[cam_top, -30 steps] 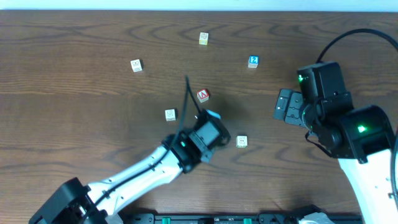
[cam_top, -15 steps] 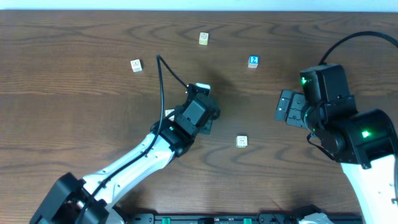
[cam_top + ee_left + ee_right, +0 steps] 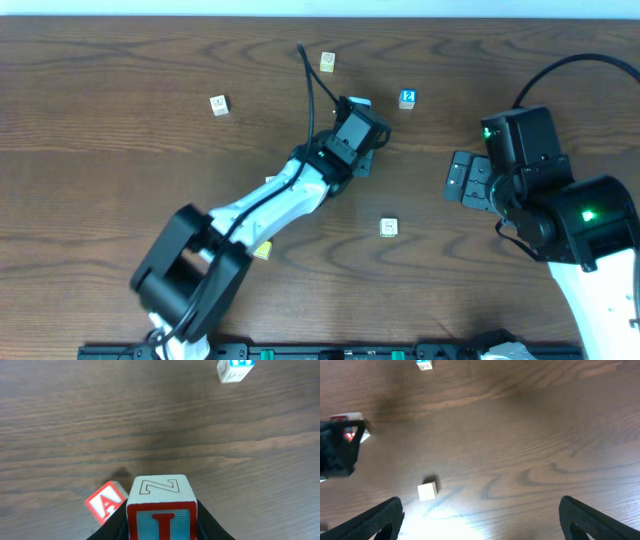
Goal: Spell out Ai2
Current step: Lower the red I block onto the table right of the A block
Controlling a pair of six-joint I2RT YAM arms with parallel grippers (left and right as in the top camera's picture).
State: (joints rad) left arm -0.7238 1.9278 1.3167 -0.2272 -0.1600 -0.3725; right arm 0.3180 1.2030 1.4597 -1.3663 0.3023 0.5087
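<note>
- I see the I cube (image 3: 161,510) between the left gripper's (image 3: 354,133) fingers.
- In my left wrist view, the A cube (image 3: 106,502) lies on the table (image 3: 60,420), just left of it.
- The 2 cube (image 3: 235,369) sits farther ahead, off right.

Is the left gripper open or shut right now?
Shut, on the I cube. The left wrist view shows the left gripper with its dark fingers against both sides of the cube.

Overhead, both wrists: shared blue cube (image 3: 407,98)
</note>
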